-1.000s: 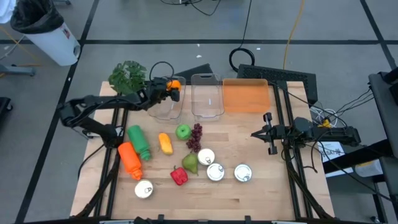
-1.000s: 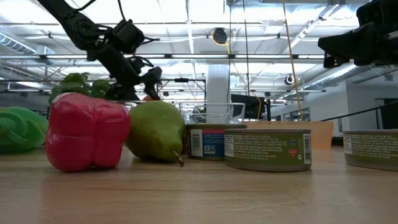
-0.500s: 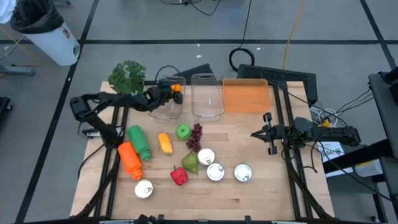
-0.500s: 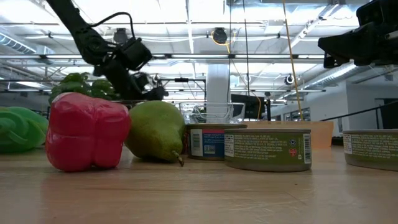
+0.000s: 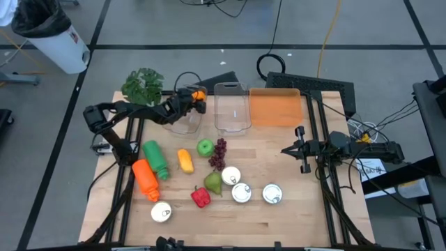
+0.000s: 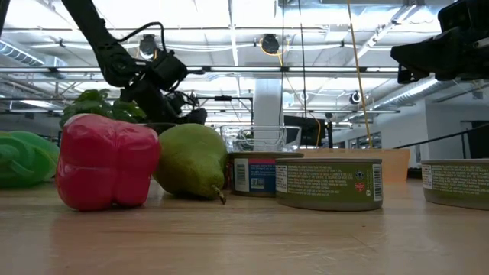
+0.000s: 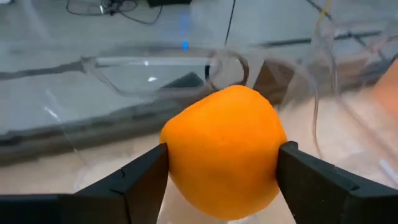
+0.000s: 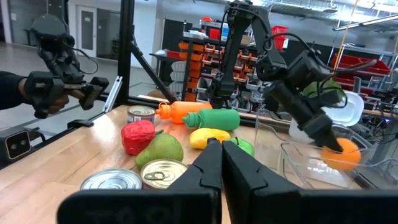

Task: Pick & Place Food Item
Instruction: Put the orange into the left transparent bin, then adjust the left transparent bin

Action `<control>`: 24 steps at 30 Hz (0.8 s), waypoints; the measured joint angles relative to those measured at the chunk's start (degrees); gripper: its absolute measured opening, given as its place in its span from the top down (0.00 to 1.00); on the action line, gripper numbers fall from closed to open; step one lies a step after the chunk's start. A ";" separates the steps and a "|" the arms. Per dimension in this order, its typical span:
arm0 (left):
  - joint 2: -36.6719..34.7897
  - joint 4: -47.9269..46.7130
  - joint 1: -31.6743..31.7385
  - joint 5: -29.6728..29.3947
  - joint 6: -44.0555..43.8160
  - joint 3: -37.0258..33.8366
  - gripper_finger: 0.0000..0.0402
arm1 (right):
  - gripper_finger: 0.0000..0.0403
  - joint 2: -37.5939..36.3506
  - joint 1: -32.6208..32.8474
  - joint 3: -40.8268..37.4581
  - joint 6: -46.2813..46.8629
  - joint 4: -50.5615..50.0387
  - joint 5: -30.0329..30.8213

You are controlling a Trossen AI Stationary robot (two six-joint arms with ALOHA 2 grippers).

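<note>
Orange (image 7: 222, 152), round and smooth, pinched in left gripper (image 5: 196, 97) jaws inside clear plastic tub (image 5: 182, 120); right jaws pressed together.

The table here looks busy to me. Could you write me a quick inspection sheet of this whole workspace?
Surface: wooden table, bare at the right front.
Job's things: orange held in the left clear tub; clear tub and orange bin beside it.
Clutter: pear, red pepper, apple, grapes, four cans, two bottles, leafy greens.
Grippers: left claw shut on the orange; right claw shut, waiting at the right.
Cables: loops on the floor behind the table.
Surroundings: white bin, shelving.
</note>
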 joint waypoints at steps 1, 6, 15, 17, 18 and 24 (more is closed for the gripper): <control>0.00 0.18 0.00 -0.02 0.39 0.04 0.28 | 1.00 0.00 0.00 0.00 0.00 0.00 0.00; -0.02 -0.18 -0.06 2.17 3.01 1.11 0.18 | 1.00 0.02 0.00 -0.01 -0.02 0.00 0.00; -1.96 -8.81 -0.22 3.75 6.55 4.57 0.10 | 1.00 0.00 0.00 -0.01 0.00 0.00 -0.02; -3.88 -11.75 -0.23 3.65 7.19 5.28 0.10 | 1.00 0.00 0.00 -0.01 0.00 0.00 0.00; -4.89 -12.80 -0.25 3.48 7.47 5.71 0.11 | 1.00 0.00 0.00 0.00 -0.01 0.00 -0.01; -12.82 -20.31 -1.25 3.44 9.08 6.88 0.12 | 1.00 0.00 0.00 -0.01 0.00 0.00 0.00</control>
